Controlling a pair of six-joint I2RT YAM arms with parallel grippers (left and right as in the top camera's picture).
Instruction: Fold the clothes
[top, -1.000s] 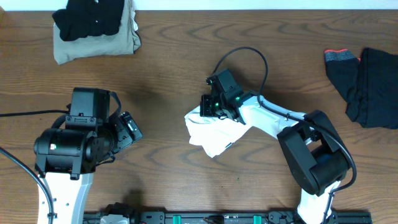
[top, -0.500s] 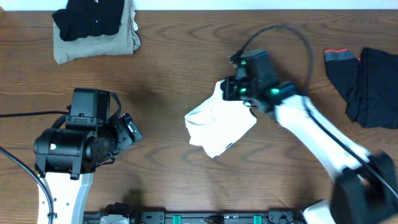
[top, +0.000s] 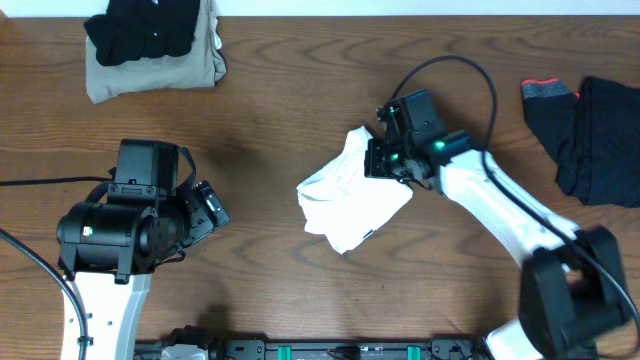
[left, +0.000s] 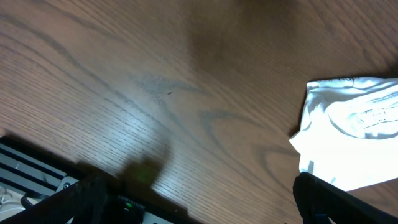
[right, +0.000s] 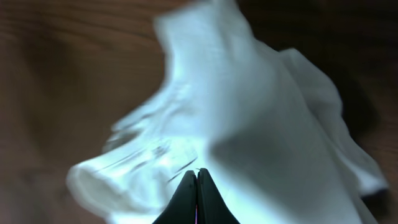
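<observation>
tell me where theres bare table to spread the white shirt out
Widest bare table: the top middle, between the folded pile and the black clothes, above the white shirt. Crowded at the right gripper and the left arm.

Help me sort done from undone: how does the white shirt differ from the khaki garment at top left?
The white shirt is crumpled; the khaki garment is folded flat. The right gripper is shut and empty above the shirt; no gripper touches the khaki garment, which bears a black garment. Both are cloth on the wooden table.
</observation>
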